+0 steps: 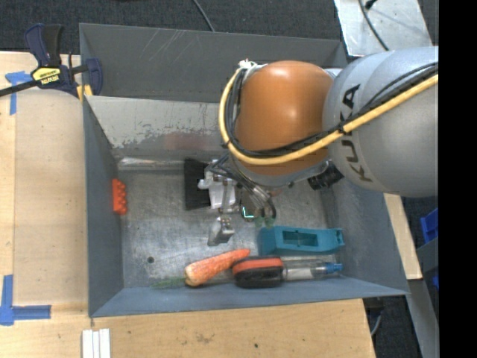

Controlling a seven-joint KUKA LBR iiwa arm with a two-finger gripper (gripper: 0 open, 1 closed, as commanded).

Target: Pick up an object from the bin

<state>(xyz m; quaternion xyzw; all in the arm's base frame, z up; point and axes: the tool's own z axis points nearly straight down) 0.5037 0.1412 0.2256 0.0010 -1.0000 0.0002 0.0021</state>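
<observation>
Pincer, spread impossible to tell, hangs near orange carrot, teal dispenser just beside.

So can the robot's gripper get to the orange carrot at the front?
Probably yes. The gripper sits just behind the carrot, with nothing between them. Only the black-and-red tool at its tip crowds it.

Carrot orange (block too); holder teal; bin grey.

Grey metal bin, contents:
- Gripper low over the mid-floor.
- Along the front wall: orange carrot-shaped piece, black-and-red handle, clear pen-like tube.
- Just behind the tube: teal plastic holder.
- At left: small orange block.
- Behind the gripper: black block.
</observation>
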